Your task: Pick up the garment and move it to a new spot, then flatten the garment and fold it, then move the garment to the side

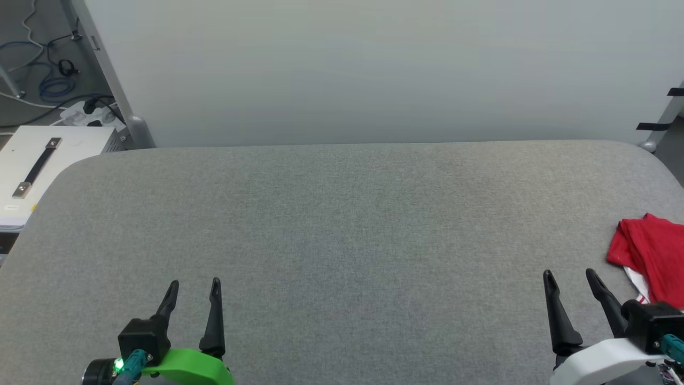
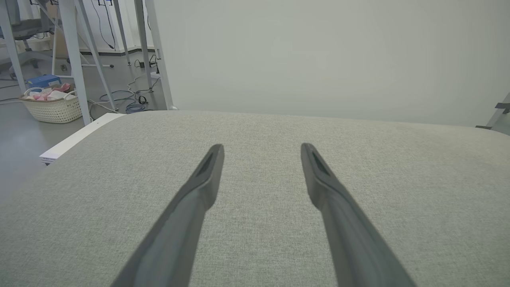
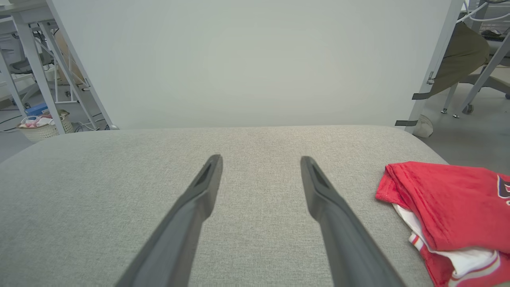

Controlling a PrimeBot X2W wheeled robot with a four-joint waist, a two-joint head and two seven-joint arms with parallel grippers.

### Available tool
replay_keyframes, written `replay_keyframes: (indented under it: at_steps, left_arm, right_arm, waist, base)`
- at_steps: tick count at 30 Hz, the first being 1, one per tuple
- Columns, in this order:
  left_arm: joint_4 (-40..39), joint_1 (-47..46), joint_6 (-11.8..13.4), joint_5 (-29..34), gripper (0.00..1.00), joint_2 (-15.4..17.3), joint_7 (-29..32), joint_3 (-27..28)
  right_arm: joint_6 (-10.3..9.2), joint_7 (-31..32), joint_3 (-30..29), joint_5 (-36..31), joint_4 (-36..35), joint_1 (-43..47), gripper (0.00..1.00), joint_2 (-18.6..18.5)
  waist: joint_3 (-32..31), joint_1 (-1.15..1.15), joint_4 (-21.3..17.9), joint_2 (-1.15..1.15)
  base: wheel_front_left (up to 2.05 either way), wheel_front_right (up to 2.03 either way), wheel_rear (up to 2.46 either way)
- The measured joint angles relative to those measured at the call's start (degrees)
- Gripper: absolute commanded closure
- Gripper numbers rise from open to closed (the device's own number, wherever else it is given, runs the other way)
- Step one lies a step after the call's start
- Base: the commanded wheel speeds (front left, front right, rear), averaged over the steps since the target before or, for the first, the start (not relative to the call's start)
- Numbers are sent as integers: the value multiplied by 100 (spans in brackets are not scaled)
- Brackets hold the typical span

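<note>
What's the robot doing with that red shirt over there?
Nothing yet. The left gripper and the right gripper are both open and empty above the grey table. The red garment lies folded at the table's right edge, beside the right gripper, and nothing is touching it.

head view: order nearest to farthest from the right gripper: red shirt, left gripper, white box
1. red garment with white trim, immediately right of the right gripper
2. left gripper, far across on the left
3. white box with black strap handle, at the far left edge
</note>
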Motion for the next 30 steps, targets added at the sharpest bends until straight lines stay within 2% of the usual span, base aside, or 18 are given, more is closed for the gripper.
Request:
replay_keyframes:
  at_steps: [25, 26, 30]
  left_arm:
    - [-11, 32, 26, -4, 0, 109, 57, -51]
    - [-9, 31, 25, -3, 100, 108, 56, -52]
    - [-4, 31, 25, -3, 100, 107, 56, -51]
  right_arm:
    - [0, -1, 125, 5, -20, 68, 0, 10]
    - [1, -1, 125, 5, -19, 67, 100, 9]
    - [1, -1, 122, 5, -16, 67, 100, 8]
  waist:
    - [39, 0, -46, 0]
    - [43, 0, -45, 0]
    - [46, 0, -46, 0]
  base:
    - [0, 0, 0]
    - [0, 0, 0]
    - [0, 0, 0]
